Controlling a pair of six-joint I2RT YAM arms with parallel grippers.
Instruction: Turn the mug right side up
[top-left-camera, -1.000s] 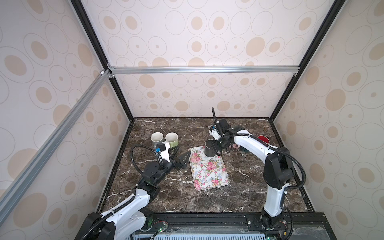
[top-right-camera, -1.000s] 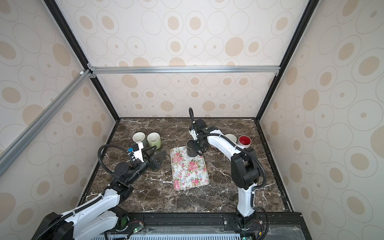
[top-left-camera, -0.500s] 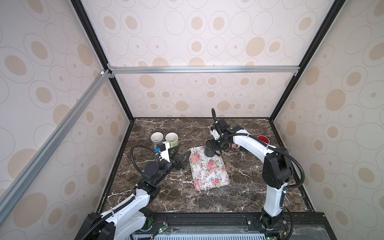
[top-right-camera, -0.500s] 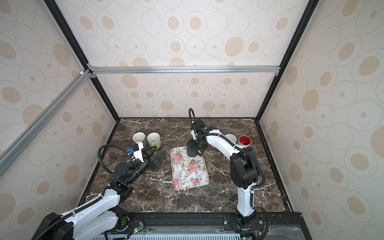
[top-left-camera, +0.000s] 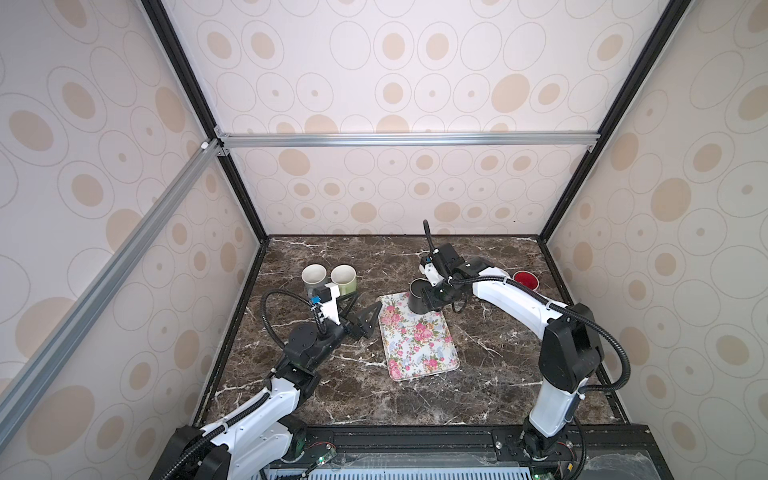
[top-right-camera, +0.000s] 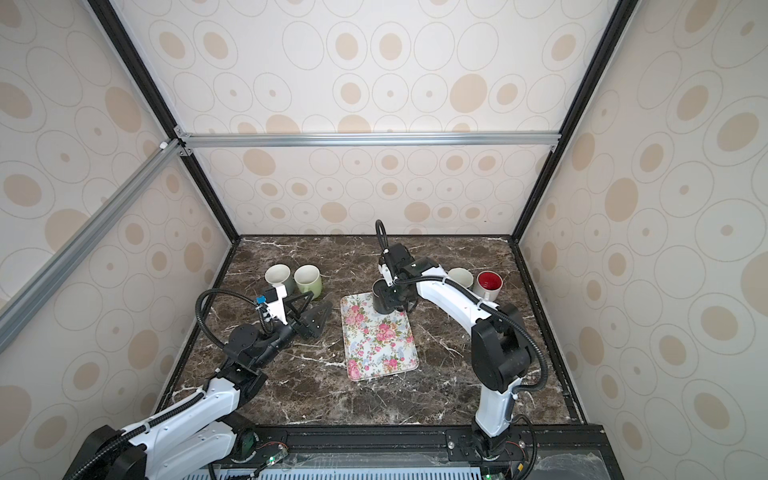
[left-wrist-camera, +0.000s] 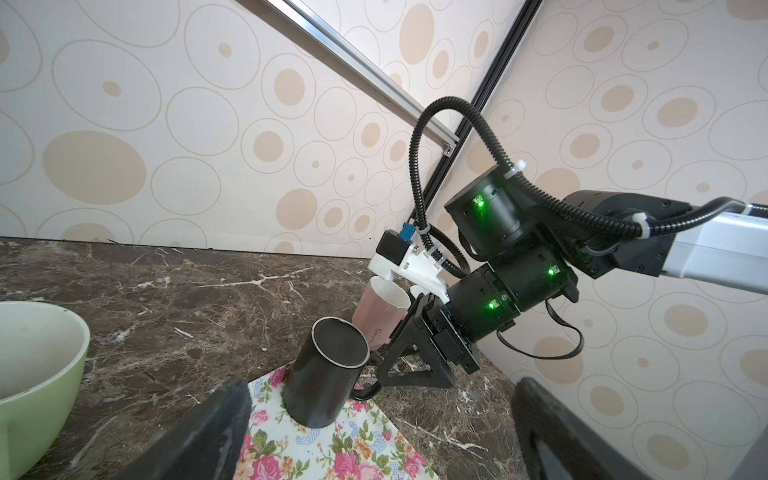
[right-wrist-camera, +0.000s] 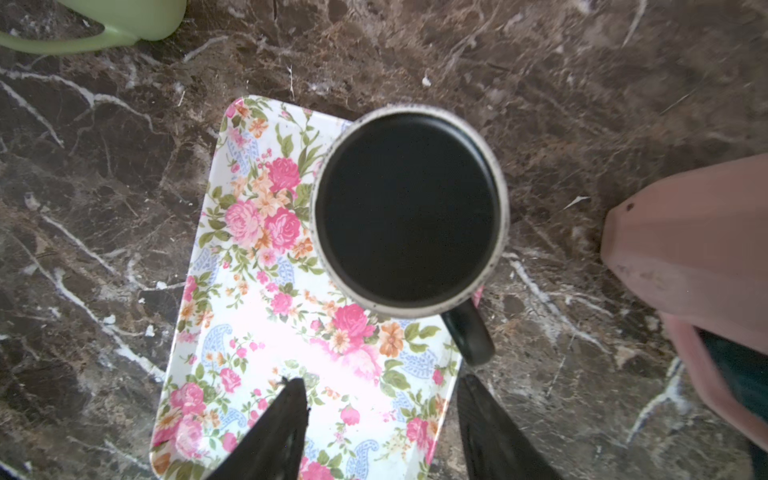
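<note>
A black mug (top-left-camera: 417, 297) (top-right-camera: 381, 296) stands mouth up on the far corner of a floral tray (top-left-camera: 419, 345) (top-right-camera: 378, 345). In the right wrist view the mug (right-wrist-camera: 409, 208) shows its dark inside, and its handle (right-wrist-camera: 469, 336) sticks out past the tray's edge. My right gripper (right-wrist-camera: 380, 380) (top-left-camera: 436, 297) (left-wrist-camera: 415, 361) is open just short of that handle, nothing between its fingers. My left gripper (top-left-camera: 368, 300) (left-wrist-camera: 380, 395) rests open left of the tray, facing the mug (left-wrist-camera: 324, 374) from a distance.
A cream mug (top-left-camera: 313, 276) and a green mug (top-left-camera: 344, 277) stand at the back left, close behind my left gripper. A pale pink mug (top-right-camera: 460, 276) and a red-lined mug (top-right-camera: 489, 282) stand at the back right, next to my right arm.
My right gripper's jaws have spread a little wider by the mug's handle. The mug stays upright on the tray, and the left arm has not moved.
</note>
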